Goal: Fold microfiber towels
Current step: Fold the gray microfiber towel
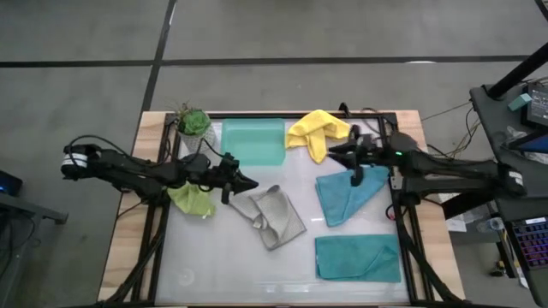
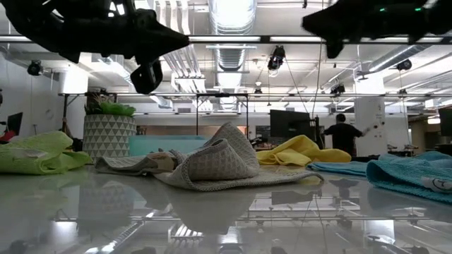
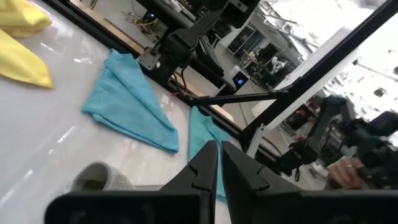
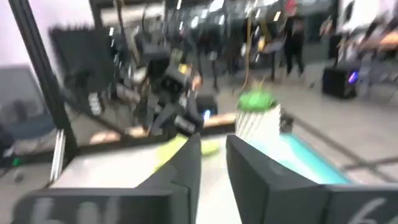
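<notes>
Five microfiber towels lie on the white table. A crumpled grey one (image 1: 270, 216) is in the middle, with a lime green one (image 1: 193, 201) bunched to its left. A yellow one (image 1: 317, 130) lies rumpled at the far side. One teal towel (image 1: 345, 192) lies loosely folded at the right, and another teal towel (image 1: 358, 257) lies flat near the front right. My left gripper (image 1: 248, 182) hangs shut and empty in the air, just left of the grey towel. My right gripper (image 1: 336, 154) hovers open between the yellow towel and the nearer teal one.
A translucent mint tray (image 1: 254, 141) and a small potted plant (image 1: 193, 122) stand at the table's far left. A black frame (image 1: 402, 214) runs round the tabletop. A person (image 2: 346, 135) stands far off in the room behind.
</notes>
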Controlling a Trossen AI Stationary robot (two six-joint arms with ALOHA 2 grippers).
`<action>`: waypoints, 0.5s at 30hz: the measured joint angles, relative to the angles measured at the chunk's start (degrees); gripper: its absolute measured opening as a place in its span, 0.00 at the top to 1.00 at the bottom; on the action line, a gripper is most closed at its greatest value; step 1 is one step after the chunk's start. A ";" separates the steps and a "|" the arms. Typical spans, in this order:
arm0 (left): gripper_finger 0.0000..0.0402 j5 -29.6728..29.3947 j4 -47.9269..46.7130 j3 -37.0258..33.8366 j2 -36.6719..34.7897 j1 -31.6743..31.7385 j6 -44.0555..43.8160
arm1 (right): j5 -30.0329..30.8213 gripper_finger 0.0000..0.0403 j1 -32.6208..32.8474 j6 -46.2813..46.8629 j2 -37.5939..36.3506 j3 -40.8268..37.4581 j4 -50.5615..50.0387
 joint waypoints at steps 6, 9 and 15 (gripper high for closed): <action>0.99 0.00 0.17 -0.01 -0.60 0.00 2.17 | -6.63 0.66 0.02 -0.49 11.62 6.05 0.78; 0.98 0.00 0.12 -0.01 -0.59 0.00 4.30 | -10.36 0.63 0.70 -1.32 17.78 8.47 0.00; 0.98 -0.06 0.16 -0.01 -0.61 0.00 4.51 | -10.99 0.61 3.84 -2.53 28.69 13.98 0.25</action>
